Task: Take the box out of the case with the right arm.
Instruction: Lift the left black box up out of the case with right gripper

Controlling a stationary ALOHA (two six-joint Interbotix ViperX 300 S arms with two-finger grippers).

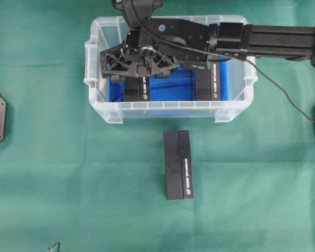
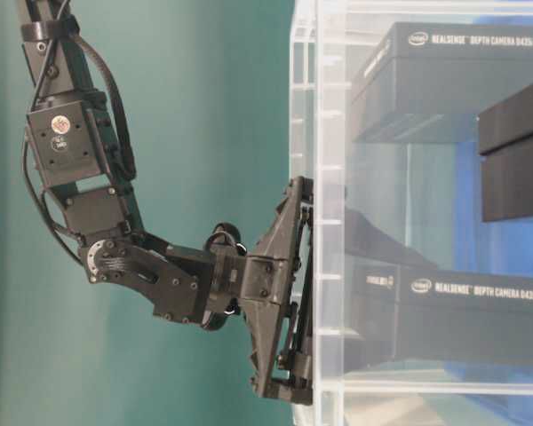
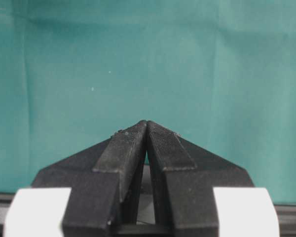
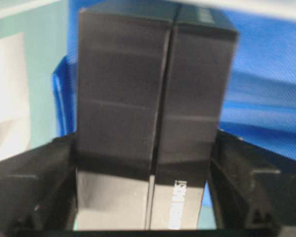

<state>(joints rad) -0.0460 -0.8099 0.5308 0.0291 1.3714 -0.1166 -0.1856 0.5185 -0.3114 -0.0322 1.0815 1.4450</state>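
The box (image 1: 138, 88) in question sits inside the case (image 1: 101, 107), toward its left end, on the blue bottom, with a second black box (image 1: 208, 84) further right in the same case. A third box (image 1: 178, 165) lies out on the green worktop (image 1: 52, 173) just in front of the case, well clear of it.

The right end effector (image 1: 139, 64) is down in the case over that left box. In the right wrist view the box (image 4: 148, 118) fills the gap between the two fingers (image 4: 29, 192), which sit close against both of its long sides. Whether they're actually squeezing it or just bracketing it can't be told, since the contact line is too blurry. So the step looks like the grasp itself: fingers around the box, lift not started.

Next move probably needs a firm pinch first, then a straight pull upward so the box clears the case wall without dragging on the rim.

The left end effector (image 3: 146, 129) is off on its own over bare green cloth, fingers pressed together, holding nothing.
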